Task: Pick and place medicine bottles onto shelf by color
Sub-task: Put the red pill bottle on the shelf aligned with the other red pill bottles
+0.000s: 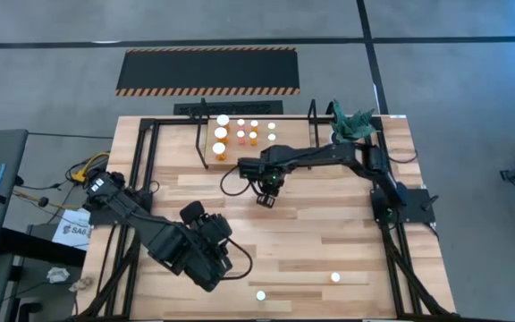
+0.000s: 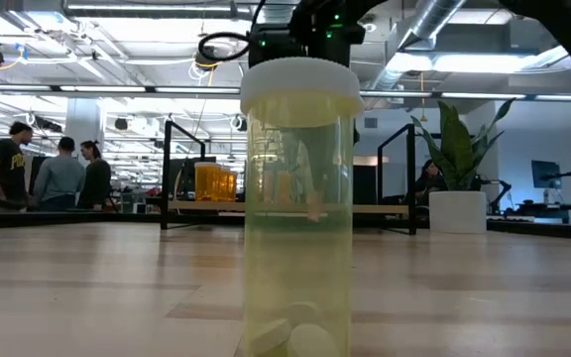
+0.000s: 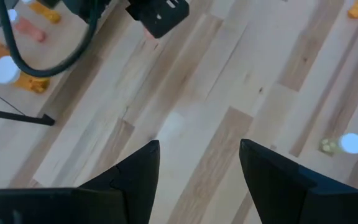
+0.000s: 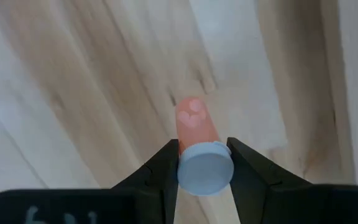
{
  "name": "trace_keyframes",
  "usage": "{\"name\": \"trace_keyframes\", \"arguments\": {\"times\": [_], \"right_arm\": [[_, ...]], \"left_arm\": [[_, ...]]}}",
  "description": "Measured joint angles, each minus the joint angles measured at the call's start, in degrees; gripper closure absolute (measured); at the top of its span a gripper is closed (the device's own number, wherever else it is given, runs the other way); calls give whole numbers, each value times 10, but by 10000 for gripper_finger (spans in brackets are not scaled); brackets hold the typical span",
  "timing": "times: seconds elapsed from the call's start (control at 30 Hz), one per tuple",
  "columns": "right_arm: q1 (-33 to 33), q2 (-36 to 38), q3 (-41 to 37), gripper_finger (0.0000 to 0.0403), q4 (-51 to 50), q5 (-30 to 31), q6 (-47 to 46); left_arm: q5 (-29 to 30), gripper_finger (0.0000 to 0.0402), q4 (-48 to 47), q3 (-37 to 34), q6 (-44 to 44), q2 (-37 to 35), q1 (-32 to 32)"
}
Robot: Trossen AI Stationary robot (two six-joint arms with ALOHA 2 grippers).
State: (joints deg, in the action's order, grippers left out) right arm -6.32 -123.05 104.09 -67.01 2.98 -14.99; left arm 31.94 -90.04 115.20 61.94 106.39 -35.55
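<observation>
Carry step: the right tool (image 4: 204,163) is clamped by its dark fingers on a small reddish plastic bottle with a round white cap (image 4: 199,144), held above the wooden counter (image 1: 311,233). The black-barred, wood-floored shelf (image 1: 206,143) lies just beyond the tool; next, judge the matching reddish row and lower there. The left tool (image 3: 199,163) hangs open, empty.

A wooden table (image 1: 329,224) is seen from above. At its far edge a black-barred shelf (image 1: 206,134) holds about 9 white-capped medicine bottles (image 1: 240,136) in rows. The right gripper (image 1: 266,199) is held just in front of the shelf. The left gripper (image 1: 211,234) is positioned nearer the front. 2 capped bottles (image 1: 335,278) are stood near the front edge.
</observation>
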Motion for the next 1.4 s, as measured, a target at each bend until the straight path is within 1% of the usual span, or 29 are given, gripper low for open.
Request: {"name": "trace_keyframes", "arguments": {"times": [0.23, 0.4, 0.5, 0.8, 1.03, 1.2, 1.4], "right_arm": [[-22, 0, -1, 266, -19, 11, 16], [-25, 0, -1, 266, -15, 38, 31], [-30, 0, -1, 267, -29, 39, 40], [-31, -30, -1, 266, -39, 48, 50], [-31, -32, -1, 266, -29, 47, 54], [-31, -31, -1, 249, -28, 47, 56], [-31, -31, -1, 212, -28, 47, 65]], "left_arm": [[-1, 192, 0, 0, -3, 0, 13], [-1, 192, 0, 0, -2, 0, 17], [-1, 192, 0, 0, -1, 0, 20], [2, 192, 0, 0, -2, 0, 22], [3, 192, 0, 0, -2, 0, 23], [3, 192, 0, 0, -1, 0, 23], [3, 192, 0, 0, 0, 0, 23]]}}
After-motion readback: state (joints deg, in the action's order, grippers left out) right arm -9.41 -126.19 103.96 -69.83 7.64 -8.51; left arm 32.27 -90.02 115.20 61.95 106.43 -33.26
